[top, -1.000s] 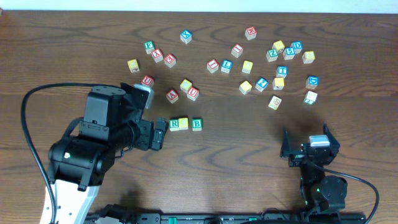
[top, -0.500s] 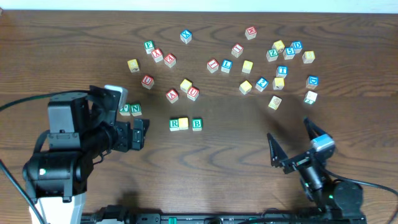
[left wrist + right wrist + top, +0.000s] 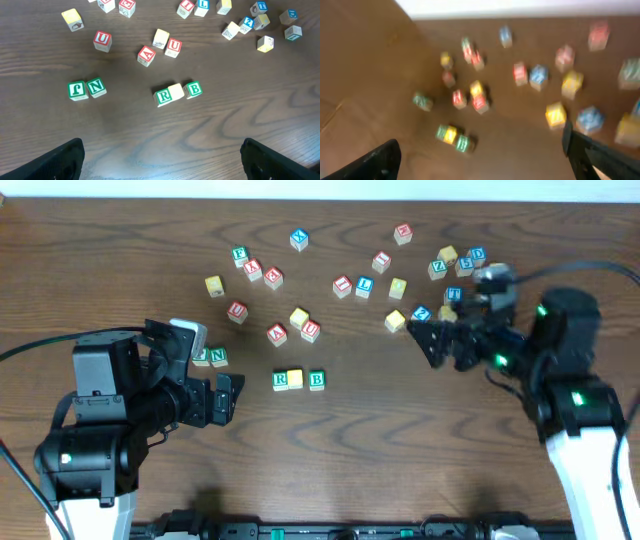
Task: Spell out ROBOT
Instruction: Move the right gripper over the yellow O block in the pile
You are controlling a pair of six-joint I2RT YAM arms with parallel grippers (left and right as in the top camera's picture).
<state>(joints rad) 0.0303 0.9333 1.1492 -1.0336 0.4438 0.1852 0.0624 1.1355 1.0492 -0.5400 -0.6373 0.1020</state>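
A row of three blocks lies mid-table: a green R block (image 3: 280, 380), a yellow block (image 3: 295, 378) and a green B block (image 3: 317, 379). It also shows in the left wrist view, R (image 3: 162, 96), yellow (image 3: 175, 92), B (image 3: 194, 89), and blurred in the right wrist view (image 3: 453, 136). My left gripper (image 3: 225, 397) is open and empty, left of the row. My right gripper (image 3: 432, 340) is open and empty, above the table right of centre, near a blue block (image 3: 421, 314).
Many loose letter blocks are scattered across the far half of the table: red U (image 3: 311, 330), red A (image 3: 277, 334), green N (image 3: 218, 356), blue L (image 3: 364, 284), blue T (image 3: 453, 294). The right wrist view is motion-blurred.
My right arm has swung up from the front edge to the block cluster at right of centre. My left arm pulled back left from the R block, uncovering two green blocks.
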